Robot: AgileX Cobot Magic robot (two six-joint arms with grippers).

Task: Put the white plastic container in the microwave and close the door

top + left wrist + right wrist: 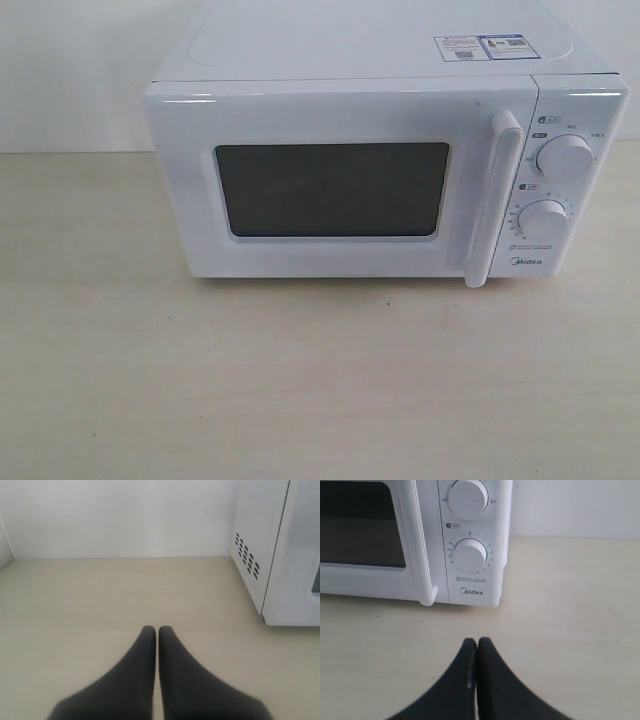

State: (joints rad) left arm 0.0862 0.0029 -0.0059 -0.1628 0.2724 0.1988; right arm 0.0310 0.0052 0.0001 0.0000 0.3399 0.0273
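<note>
The white Midea microwave (380, 150) stands at the back of the pale table, its door (330, 190) shut, with a dark window and a tall white handle (495, 200). Two round dials (563, 157) sit on its right panel. The white plastic container shows in no view. Neither gripper shows in the exterior view. My left gripper (157, 630) is shut with nothing in it, hovering over bare table beside the microwave's vented side (247, 560). My right gripper (477, 642) is shut and empty, some way in front of the dial panel (470, 555).
A white wall (80, 70) runs behind the table. The pale wooden tabletop (300, 380) stretches in front of the microwave. Stickers (485, 47) lie on the microwave's top.
</note>
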